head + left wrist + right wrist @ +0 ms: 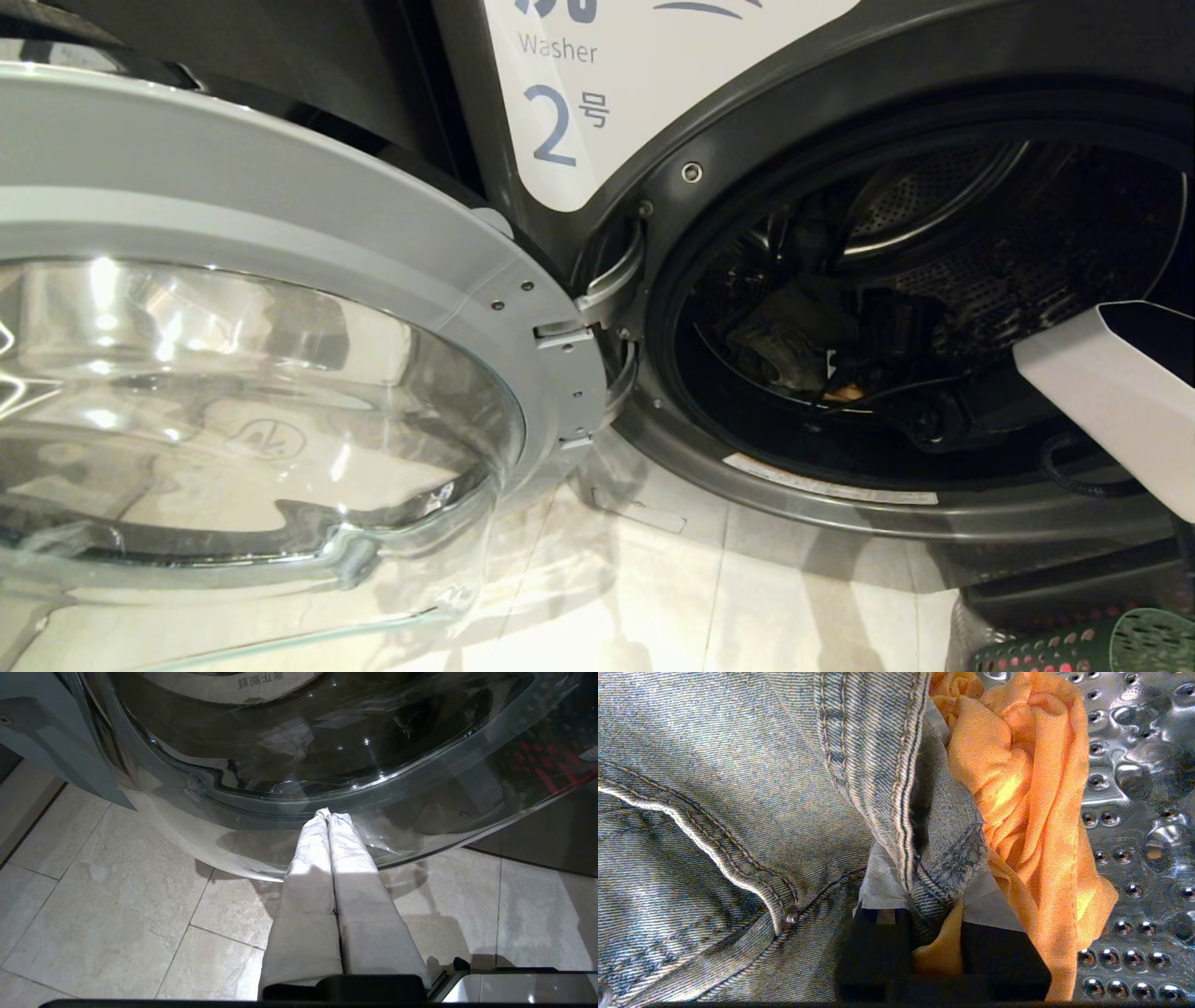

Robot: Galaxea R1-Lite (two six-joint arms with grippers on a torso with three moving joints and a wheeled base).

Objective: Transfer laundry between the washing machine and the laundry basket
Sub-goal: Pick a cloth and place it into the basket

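Right gripper reached inside washing machine drum; fingers clamped on fold of faded light-blue denim garment, orange cloth caught alongside. Left gripper parked beside open glass door, fingers pressed together, nothing held. Laundry basket seen on floor below washer.

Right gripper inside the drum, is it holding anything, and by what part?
The right gripper is closed on a seamed fold of the denim garment, with a bit of the orange cloth caught between its fingers too.
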